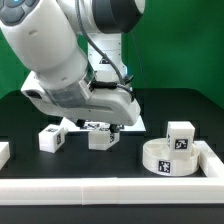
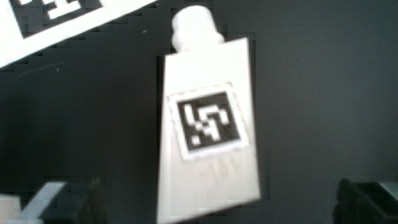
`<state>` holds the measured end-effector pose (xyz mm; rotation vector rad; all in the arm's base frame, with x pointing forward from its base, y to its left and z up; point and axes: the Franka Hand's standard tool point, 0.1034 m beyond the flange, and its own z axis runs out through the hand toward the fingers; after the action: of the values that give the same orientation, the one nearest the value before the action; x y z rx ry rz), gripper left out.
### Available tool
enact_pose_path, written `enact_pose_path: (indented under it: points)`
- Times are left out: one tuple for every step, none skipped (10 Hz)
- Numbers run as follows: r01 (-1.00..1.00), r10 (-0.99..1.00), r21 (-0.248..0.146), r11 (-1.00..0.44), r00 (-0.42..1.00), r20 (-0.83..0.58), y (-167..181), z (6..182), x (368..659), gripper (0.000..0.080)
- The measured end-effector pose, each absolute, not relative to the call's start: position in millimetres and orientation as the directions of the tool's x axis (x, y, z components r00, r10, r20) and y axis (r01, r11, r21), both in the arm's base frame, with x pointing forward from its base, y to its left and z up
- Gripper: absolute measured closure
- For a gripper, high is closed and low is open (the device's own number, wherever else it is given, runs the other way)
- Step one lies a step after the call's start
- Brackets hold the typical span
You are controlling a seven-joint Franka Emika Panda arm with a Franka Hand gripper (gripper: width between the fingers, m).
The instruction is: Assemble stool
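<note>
In the wrist view a white stool leg (image 2: 210, 125) with a square marker tag lies on the black table, its pegged end pointing away from me. My gripper (image 2: 205, 205) is open. Its dark fingers (image 2: 45, 200) stand wide apart on either side of the leg's near end and do not touch it. In the exterior view the gripper (image 1: 101, 127) hangs just above this leg (image 1: 100, 139). A second leg (image 1: 52, 137) lies toward the exterior view's left. The round seat (image 1: 165, 159) sits at the right with another leg (image 1: 181, 135) standing on it.
The marker board (image 2: 54, 20) lies just beyond the leg; a tag of it shows behind the gripper (image 1: 93, 125). White border rails run along the front (image 1: 110, 190) and the right (image 1: 212, 158). A white piece (image 1: 4, 152) shows at the left edge.
</note>
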<state>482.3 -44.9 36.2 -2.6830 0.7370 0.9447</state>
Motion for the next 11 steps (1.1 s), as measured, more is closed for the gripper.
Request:
enact_pose_path:
  points:
    - [-0.518, -0.389, -0.025, -0.855, 0.672, -0.630, -45.1, 36.7, 483.1, 0.0150]
    - [-0.518, -0.375, -0.020, -0.855, 0.645, -0.666, -44.1, 38.1, 476.4, 0.0150]
    - [-0.520, -0.351, -0.013, -0.854, 0.595, -0.723, -46.1, 36.7, 472.1, 0.0150]
    - [-0.520, -0.346, -0.009, -0.854, 0.582, -0.736, -49.3, 30.3, 473.9, 0.0150]
    - [-0.519, -0.337, -0.003, -0.855, 0.558, -0.758, -48.1, 26.9, 468.0, 0.0150]
    - [-0.517, -0.341, -0.001, -0.856, 0.566, -0.750, -47.7, 23.3, 468.6, 0.0150]
    - [-0.515, -0.343, -0.001, -0.857, 0.573, -0.745, -46.3, 19.9, 468.0, 0.0150]
    - [-0.511, -0.342, -0.001, -0.859, 0.577, -0.742, -43.8, 17.0, 466.8, 0.0150]
    - [-0.509, -0.338, -0.002, -0.861, 0.575, -0.745, -40.7, 15.3, 464.4, 0.0150]
    - [-0.506, -0.336, -0.001, -0.862, 0.574, -0.746, -38.5, 13.5, 462.5, 0.0150]
    - [-0.504, -0.336, 0.000, -0.864, 0.577, -0.745, -36.7, 11.7, 461.4, 0.0150]
